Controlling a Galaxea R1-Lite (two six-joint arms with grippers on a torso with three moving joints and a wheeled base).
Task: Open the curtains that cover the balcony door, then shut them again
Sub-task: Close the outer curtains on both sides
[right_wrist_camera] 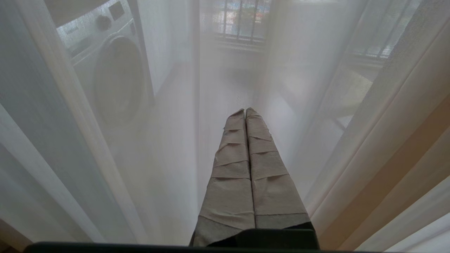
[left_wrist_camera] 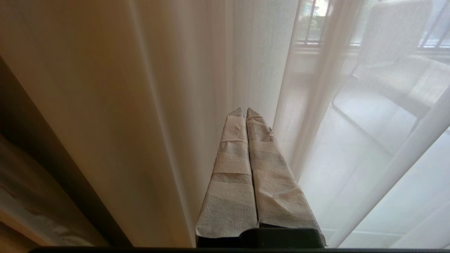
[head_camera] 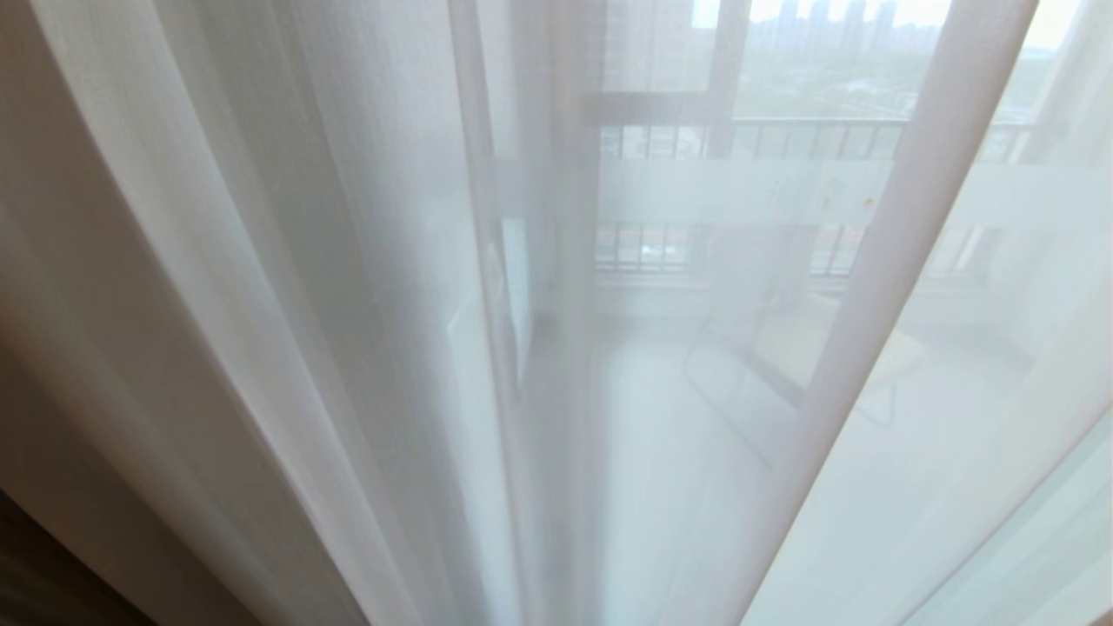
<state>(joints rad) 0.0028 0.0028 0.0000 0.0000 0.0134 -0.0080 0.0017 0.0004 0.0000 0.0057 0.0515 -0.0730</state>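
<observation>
Sheer curtains (head_camera: 348, 304) front both pincers (left_wrist_camera: 245, 111) (right_wrist_camera: 245, 111), fully closed, empty.

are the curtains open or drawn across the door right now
Drawn. The sheer curtain hangs across the whole head view, so the balcony door shows only through the cloth.

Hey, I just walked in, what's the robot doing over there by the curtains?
Nothing is being handled yet. The robot faces the drawn curtains, and the balcony door shows only dimly through the white sheer. Its left hand is shut and empty, pointing at the folds where the cream cloth meets the sheer. Its right hand is also shut and empty, pointing at the sheer, with a washing machine visible through it. The curtains are not yet opened.
</observation>
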